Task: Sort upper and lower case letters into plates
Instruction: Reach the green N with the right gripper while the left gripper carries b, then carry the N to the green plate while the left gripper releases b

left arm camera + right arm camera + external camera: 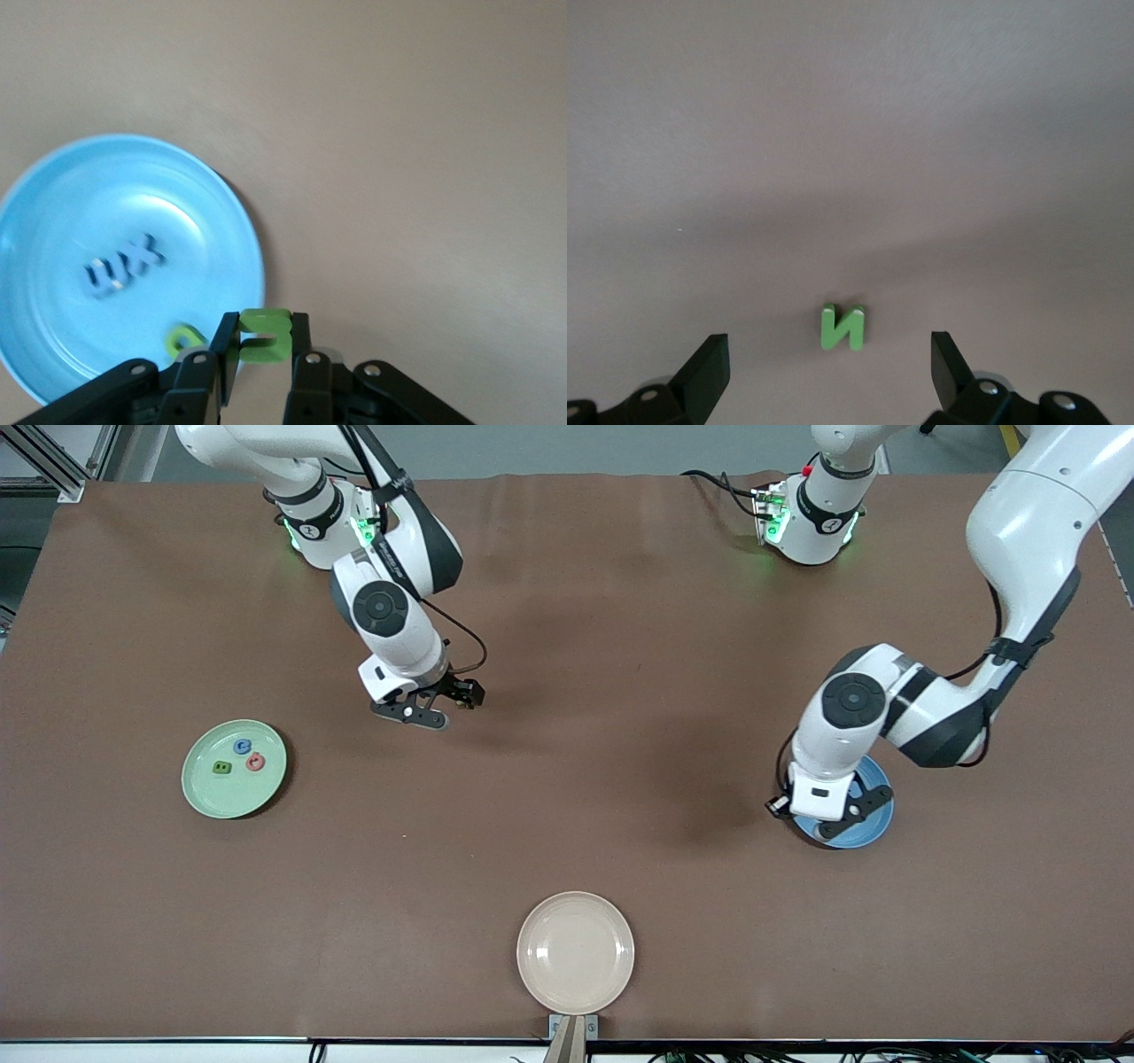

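The left pincer hangs over the edge of the blue plate at the left arm's end of the counter. Its fingers are closed on a green letter, which sits clamped between the pads. In the left wrist view the blue plate holds two blue letters lying side by side and touching, plus a further green letter near the rim, partly hidden by the pincer (its shape cannot be read).

The right pincer is over bare counter, toward the right arm's end, with its fingers spread wide and holding nothing. Directly below it, between the open fingers in the right wrist view, a green letter N lies flat on the counter, clear of both pads.

The mint green plate sits at the right arm's end of the counter, nearer the front camera than the right pincer. It carries three letters close together: one green, one blue, one red.

A cream-white plate lies at the counter's edge nearest the front camera, well apart from both other plates.
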Motion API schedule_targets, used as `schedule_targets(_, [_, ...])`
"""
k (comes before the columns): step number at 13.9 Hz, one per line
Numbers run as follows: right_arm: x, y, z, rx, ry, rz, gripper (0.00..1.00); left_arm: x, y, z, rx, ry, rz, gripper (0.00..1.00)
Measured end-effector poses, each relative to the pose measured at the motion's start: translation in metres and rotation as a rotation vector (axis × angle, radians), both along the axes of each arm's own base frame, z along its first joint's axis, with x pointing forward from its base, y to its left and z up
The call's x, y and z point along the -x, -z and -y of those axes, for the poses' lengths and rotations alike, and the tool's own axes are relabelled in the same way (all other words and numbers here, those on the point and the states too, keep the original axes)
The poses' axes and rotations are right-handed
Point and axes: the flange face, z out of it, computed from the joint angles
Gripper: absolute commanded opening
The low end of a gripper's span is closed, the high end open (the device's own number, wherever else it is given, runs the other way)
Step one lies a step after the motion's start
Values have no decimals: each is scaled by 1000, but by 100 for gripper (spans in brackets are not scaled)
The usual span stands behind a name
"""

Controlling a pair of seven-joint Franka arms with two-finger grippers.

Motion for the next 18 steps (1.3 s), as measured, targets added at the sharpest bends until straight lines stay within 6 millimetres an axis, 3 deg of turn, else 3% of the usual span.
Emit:
schedule_targets(3, [14, 31, -14, 22, -2, -11, 100, -3, 5, -32, -17, 51, -27, 1])
schedule_targets(5, [16, 41, -13, 34, -2, -24, 100, -6, 7, -55, -26, 77, -43, 2])
schedule_targets(8, [18, 50, -10, 46, 0, -37, 92, -5, 16, -71, -30, 73, -62, 19])
schedule_targets(9, [19, 53, -10, 49, -1, -40, 87, -5, 20, -74, -30, 69, -68, 37])
schedule_targets(11, [22, 62, -12, 55, -8, -42, 78, -5, 26, -81, -33, 59, -78, 84])
schedule_targets(12, [25, 67, -15, 57, -14, -42, 74, -5, 28, -83, -35, 56, -81, 100])
schedule_targets(18, [26, 71, -20, 51, -22, -31, 41, -13, 19, -85, -31, 46, -58, 100])
